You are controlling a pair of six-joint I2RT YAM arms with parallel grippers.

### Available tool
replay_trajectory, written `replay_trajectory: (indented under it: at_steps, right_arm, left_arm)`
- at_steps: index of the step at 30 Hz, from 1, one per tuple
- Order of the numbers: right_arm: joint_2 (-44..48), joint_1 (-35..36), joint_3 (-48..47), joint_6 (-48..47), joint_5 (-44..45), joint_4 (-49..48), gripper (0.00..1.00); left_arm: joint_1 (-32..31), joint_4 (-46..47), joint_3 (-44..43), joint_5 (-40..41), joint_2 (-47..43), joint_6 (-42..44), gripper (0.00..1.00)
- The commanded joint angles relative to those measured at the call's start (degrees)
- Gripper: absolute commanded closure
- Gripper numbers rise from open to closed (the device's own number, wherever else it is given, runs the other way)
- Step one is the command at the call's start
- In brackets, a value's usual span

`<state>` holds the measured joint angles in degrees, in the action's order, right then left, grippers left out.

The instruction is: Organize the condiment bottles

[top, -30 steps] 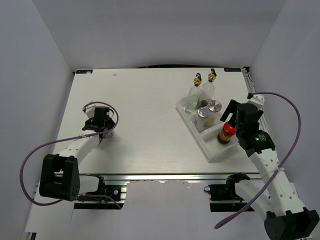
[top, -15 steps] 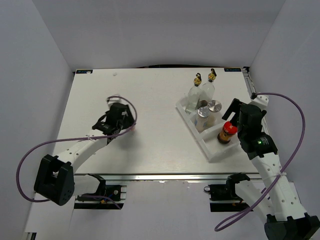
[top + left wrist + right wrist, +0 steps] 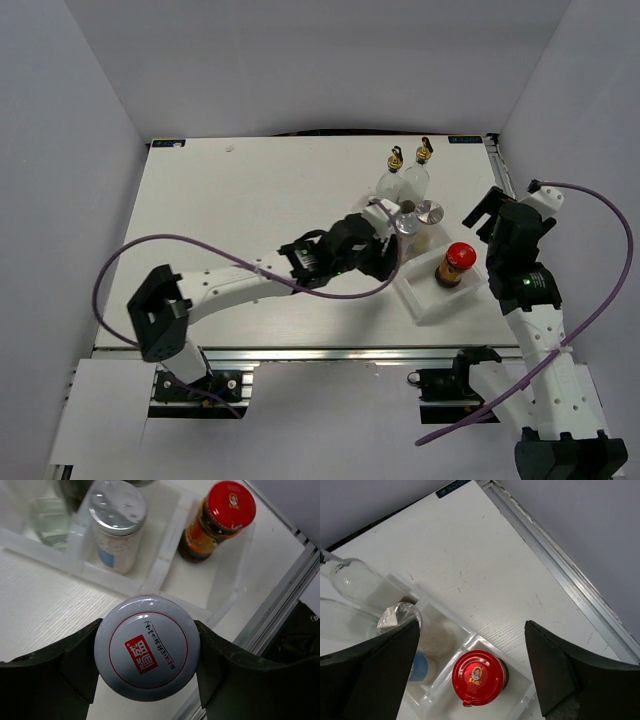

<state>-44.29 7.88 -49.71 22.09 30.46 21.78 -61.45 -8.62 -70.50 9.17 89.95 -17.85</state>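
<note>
**Jaws of the left gripper (image 3: 148,630) clamped on the white-lidded jar (image 3: 147,647)**

The left arm is stretched across the worktop (image 3: 250,200). A red logo is seen on the round lid between the jaws. The right gripper (image 3: 471,625) is held spread above the red-lidded jar (image 3: 477,677).

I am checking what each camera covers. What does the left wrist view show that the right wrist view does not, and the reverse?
Only the left wrist view: the white-lidded jar, clamped in the left pincer. Only the right wrist view: the empty, open right pincer. Both: the red-lidded brown jar and the silver-lidded shaker, standing in the white divided tray.
</note>
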Motion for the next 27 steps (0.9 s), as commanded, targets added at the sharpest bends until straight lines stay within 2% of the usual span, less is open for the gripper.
replay_trajectory:
  at_steps: [1, 6, 9, 13, 17, 23, 26, 27]
  right_arm:
    - [-0.3, -4.8, -2.9, 0.0, -0.7, -2.9, 0.11]
    - [-0.4, -15.3, -1.0, 1.1, -10.1, -4.6, 0.11]
    - [0.3, -17.6, 0.5, 0.6, -11.7, -5.1, 0.11]
    - [0.3, -18.5, 0.8, 0.3, -14.3, -5.0, 0.11]
    - [1.4, -19.0, 1.1, 0.1, -13.6, -5.1, 0.11]
    - [2.5, -19.1, 1.4, 0.1, -13.8, -5.1, 0.11]
    - [2.2, -19.1, 1.7, 0.1, -14.2, -5.3, 0.11]
    - [2.1, -19.1, 1.9, 0.0, -14.4, -5.4, 0.11]
  left_arm:
    - [-2.4, 3.1, -8.4, -1.8, 4.3, 4.0, 1.00]
    - [-5.2, 1.2, -20.4, 1.1, 13.6, 6.0, 1.00]
    - [-6.2, 1.1, -24.1, 0.4, 18.0, 7.3, 1.00]
    - [-6.8, -4.6, -34.4, 0.6, 24.9, 7.6, 1.00]
    - [-6.8, -5.9, -37.2, 1.2, 29.1, 7.0, 1.00]
    - [-6.8, -6.2, -37.3, 1.0, 30.8, 6.2, 1.00]
    - [-6.8, -4.6, -35.9, 1.1, 31.6, 6.4, 0.91]
    - [-6.8, -4.6, -36.4, 1.1, 32.1, 6.5, 0.85]
